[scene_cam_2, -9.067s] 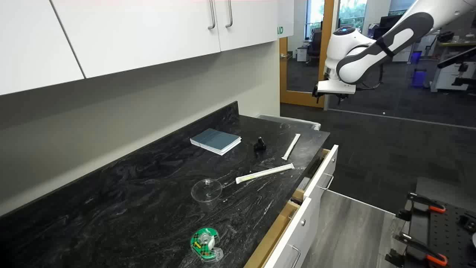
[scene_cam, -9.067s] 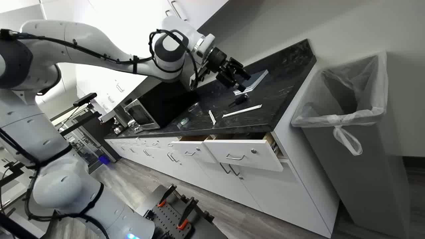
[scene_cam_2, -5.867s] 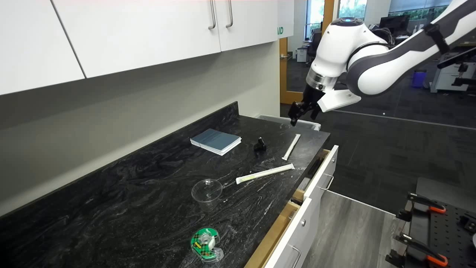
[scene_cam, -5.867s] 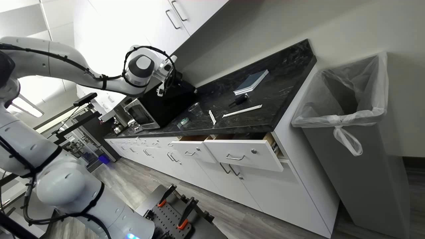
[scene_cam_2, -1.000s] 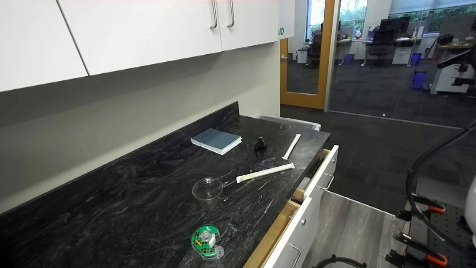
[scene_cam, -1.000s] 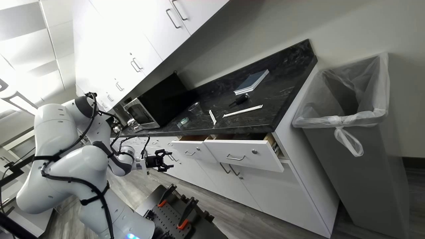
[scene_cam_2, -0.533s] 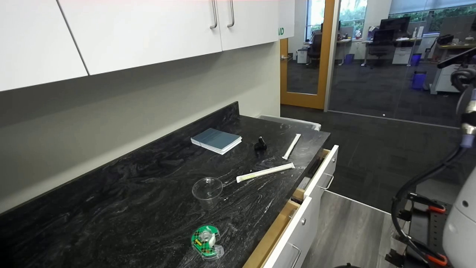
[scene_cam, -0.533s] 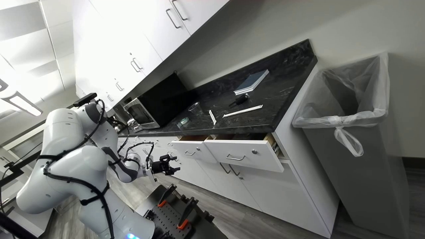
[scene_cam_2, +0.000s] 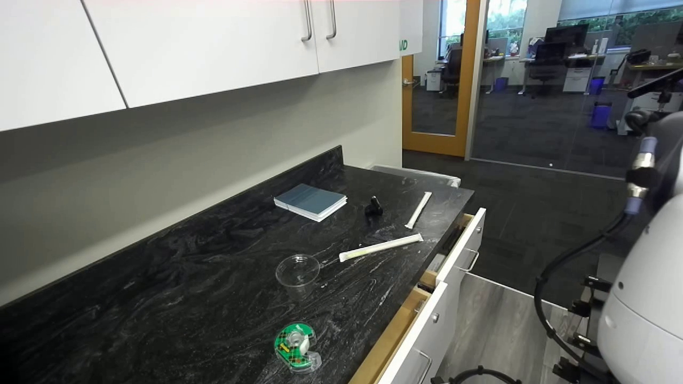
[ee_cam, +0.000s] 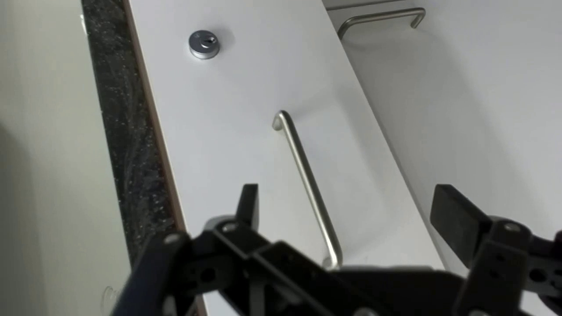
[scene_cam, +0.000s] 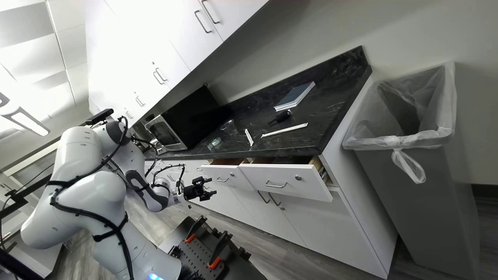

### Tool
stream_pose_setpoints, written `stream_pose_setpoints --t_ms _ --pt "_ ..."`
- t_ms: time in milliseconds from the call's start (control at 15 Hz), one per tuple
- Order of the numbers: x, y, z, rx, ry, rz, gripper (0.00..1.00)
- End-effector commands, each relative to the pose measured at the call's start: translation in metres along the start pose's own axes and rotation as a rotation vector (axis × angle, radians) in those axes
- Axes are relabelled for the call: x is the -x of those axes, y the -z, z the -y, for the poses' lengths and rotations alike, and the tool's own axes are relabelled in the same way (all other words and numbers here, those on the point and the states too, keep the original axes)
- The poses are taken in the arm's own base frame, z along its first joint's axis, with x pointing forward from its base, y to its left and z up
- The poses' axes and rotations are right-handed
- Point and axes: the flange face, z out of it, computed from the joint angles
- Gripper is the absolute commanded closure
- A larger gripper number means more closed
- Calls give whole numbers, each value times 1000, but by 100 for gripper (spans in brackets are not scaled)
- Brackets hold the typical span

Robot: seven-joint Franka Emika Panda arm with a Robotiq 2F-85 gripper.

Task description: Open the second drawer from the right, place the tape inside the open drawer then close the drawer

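The second drawer from the right [scene_cam: 223,171] is pulled part way out, with its tan inner box [scene_cam_2: 387,341] showing beside the counter edge. In the wrist view its white front [ee_cam: 219,109] fills the middle, with a lock and a metal handle [ee_cam: 307,177]. My gripper [ee_cam: 347,193] stands open before this front, the handle seen between its fingers without contact. In an exterior view the gripper [scene_cam: 213,186] is below counter height, left of the drawer front. The tape [scene_cam_2: 294,344], a green clear-bodied dispenser, lies on the dark counter, away from the gripper.
The wider rightmost drawer [scene_cam: 286,181] also stands out from the cabinet. On the counter are a clear cup [scene_cam_2: 298,272], two white wrapped sticks, a black object [scene_cam_2: 373,207] and a blue book [scene_cam_2: 310,201]. A pegboard table [scene_cam: 198,252] with clamps stands below the gripper.
Several seconds ago the gripper was high above the counter; it has since come down before the drawers. Over the last second it moved rightward, nearer the drawer front. Tape and drawers have not moved.
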Motion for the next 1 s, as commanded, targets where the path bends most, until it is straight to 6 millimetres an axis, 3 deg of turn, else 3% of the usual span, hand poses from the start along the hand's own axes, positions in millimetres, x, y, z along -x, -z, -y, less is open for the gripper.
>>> stream_pose_setpoints --t_ms 0,400,733,800,933 --pt "-14 -3 -6 58 -14 9 0" --pt "-27 -15 -11 112 -9 -9 0" --pt "-25 -30 -12 122 -3 -12 0" --pt "-25 -32 -12 124 0 -13 25" --pt "-24 -33 -10 123 4 -15 34"
